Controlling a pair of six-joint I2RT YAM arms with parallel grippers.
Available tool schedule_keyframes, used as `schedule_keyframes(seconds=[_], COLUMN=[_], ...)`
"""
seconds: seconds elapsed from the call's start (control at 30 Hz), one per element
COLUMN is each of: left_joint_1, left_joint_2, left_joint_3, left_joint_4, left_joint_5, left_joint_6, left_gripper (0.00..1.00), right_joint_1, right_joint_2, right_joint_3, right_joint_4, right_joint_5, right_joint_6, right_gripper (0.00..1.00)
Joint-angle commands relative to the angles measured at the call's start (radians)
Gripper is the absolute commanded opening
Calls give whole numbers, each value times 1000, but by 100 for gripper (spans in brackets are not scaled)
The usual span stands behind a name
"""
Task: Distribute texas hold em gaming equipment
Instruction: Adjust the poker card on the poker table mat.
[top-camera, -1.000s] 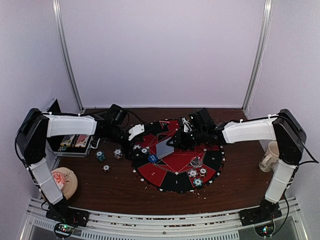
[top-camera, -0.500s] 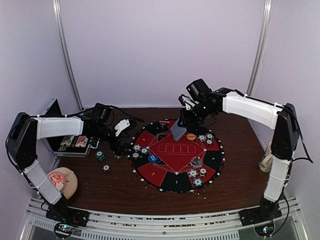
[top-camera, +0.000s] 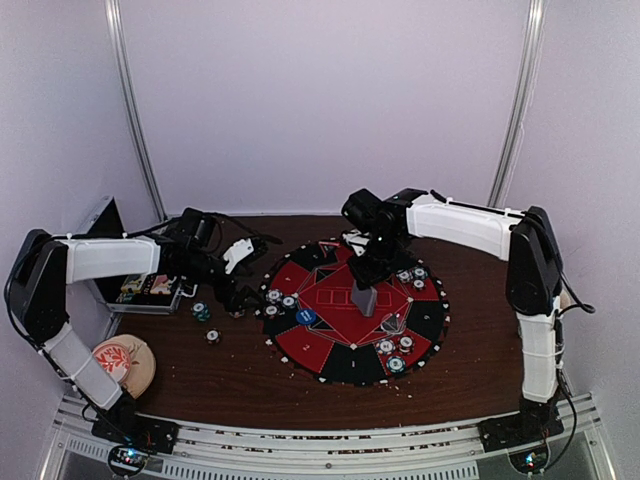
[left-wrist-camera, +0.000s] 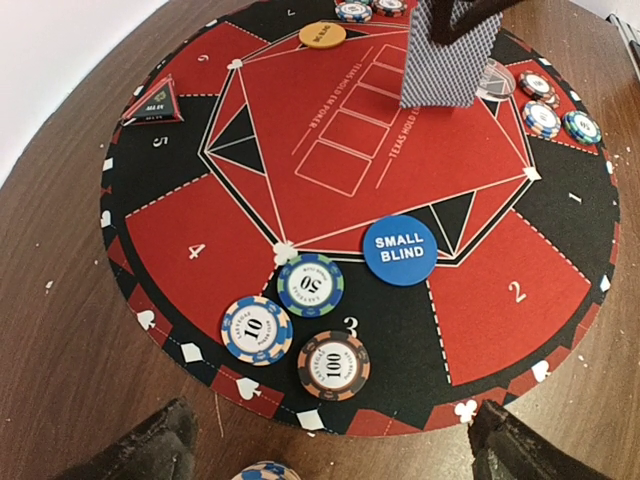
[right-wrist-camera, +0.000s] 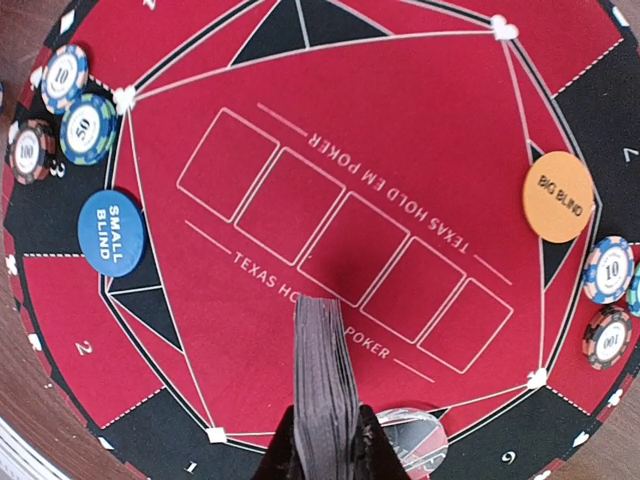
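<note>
1. Two grippers are seen over a round mat (top-camera: 330, 352) laid on the table (top-camera: 480, 365).
2. The right gripper (right-wrist-camera: 325, 455) is clenched on a deck (right-wrist-camera: 322, 370) of cards, which is held upright on edge over the middle of the mat.
3. From the right wrist the deck is seen edge-on, just beside the lower line of lettering under the row of five card boxes. Whether its lower edge touches the mat cannot be told.
4. The left gripper (left-wrist-camera: 333, 458) is spread wide and nothing is held in it. Its fingertips are placed just off the mat's left rim.
5. The seat-3 chips (left-wrist-camera: 310, 285), three in number, are laid flat and close together on the black band by the numeral 3, between those fingertips and the red field.
6. The small-blind button (left-wrist-camera: 400, 250), blue, is set just beside them, towards the centre.
7. The big-blind button (right-wrist-camera: 558, 196), orange, is placed at the opposite edge of the red field.
8. A clear disc (left-wrist-camera: 495, 80) is laid on the mat near the deck and is partly hidden by the right gripper in the right wrist view.
9. The seat-1 chips (left-wrist-camera: 543, 118), four, are grouped near the numeral 1.
10. The far chips (right-wrist-camera: 608, 268) are laid at the rim beyond the big-blind button.
11. Several loose chips (top-camera: 201, 311) are scattered on the bare table between the mat and a case (top-camera: 150, 287).
</note>
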Motion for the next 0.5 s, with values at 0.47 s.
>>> schedule_keyframes(seconds=[0.47], left_joint_1=[7], left_joint_2=[-5], left_joint_3=[-14], left_joint_4=[62], left_joint_5=[-4], left_joint_6=[-17], left_gripper=[98], right_joint_1=[38], right_joint_2=[31], right_joint_3=[-24], right_joint_4=[28], right_joint_5=[52], right_joint_6=[-14], right_gripper=[12])
